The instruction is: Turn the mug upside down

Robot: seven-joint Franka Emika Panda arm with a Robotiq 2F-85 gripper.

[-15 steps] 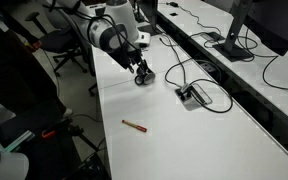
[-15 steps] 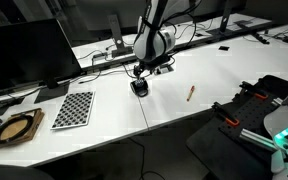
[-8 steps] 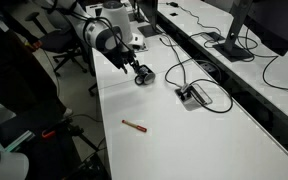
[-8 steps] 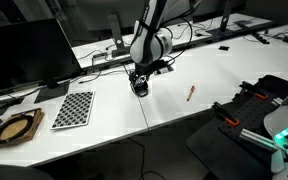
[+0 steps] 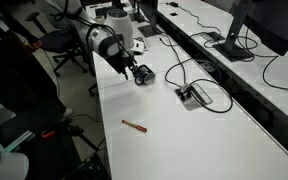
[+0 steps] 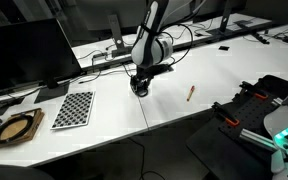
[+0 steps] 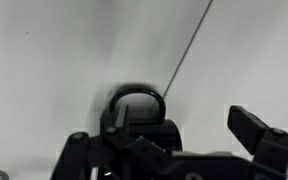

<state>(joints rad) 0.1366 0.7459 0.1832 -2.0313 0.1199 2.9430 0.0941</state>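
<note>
Plainly, the dark Robotiq gripper (image 7: pixel 160 130) was released in the wrist view, its jaws spread wide, with the small black cylindrical mug (image 7: pixel 134 112) between them and clear of one finger (image 7: pixel 256 132). In an exterior view the mug (image 5: pixel 145 75) rested on the white table (image 5: pixel 199 140), well apart from the thin red-brown pen (image 5: pixel 134 125).

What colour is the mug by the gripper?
The mug is plain black; it shows best in the wrist view.

Mug (image 5: pixel 146 75): black.
Gripper (image 5: pixel 134 70): black.
Pen (image 5: pixel 134 125): red-brown.
Worktop (image 5: pixel 189 140): white.
Board (image 6: pixel 72 109): black-and-white checker pattern.
</note>
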